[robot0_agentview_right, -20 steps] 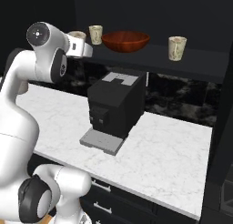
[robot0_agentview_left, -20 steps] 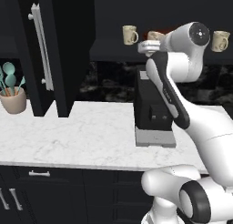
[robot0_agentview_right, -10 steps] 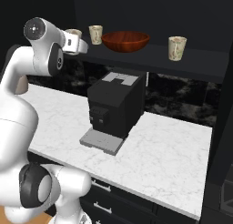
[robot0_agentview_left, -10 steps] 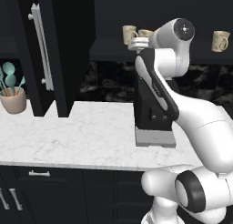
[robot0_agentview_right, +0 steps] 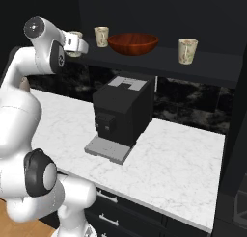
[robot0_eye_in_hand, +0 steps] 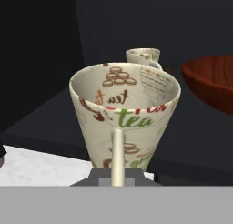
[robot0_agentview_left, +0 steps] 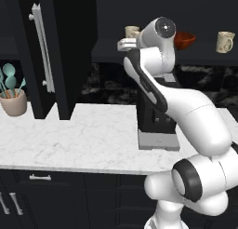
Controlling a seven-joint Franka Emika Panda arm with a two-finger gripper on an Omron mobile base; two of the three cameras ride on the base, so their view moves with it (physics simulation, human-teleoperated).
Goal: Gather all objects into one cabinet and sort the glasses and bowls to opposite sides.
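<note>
with the gripper (robot0_agentview_right: 72, 42) clamped tight on a mug (robot0_eye_in_hand: 124, 118) by its handle, we're mid-carry — held up at the left end of the cabinet shelf (robot0_agentview_right: 159, 62), seemingly just off its edge. a second mug (robot0_agentview_right: 101, 36) sits just beyond, then the bowl (robot0_agentview_right: 133, 42); the third mug (robot0_agentview_right: 187, 50) is far right, past the bowl. likely next: set this one upright beside the second mug, clear of the bowl — then release.

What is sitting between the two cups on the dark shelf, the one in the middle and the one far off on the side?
The red-brown bowl sits between the middle cup and the far cup, seen in the right base view.
</note>
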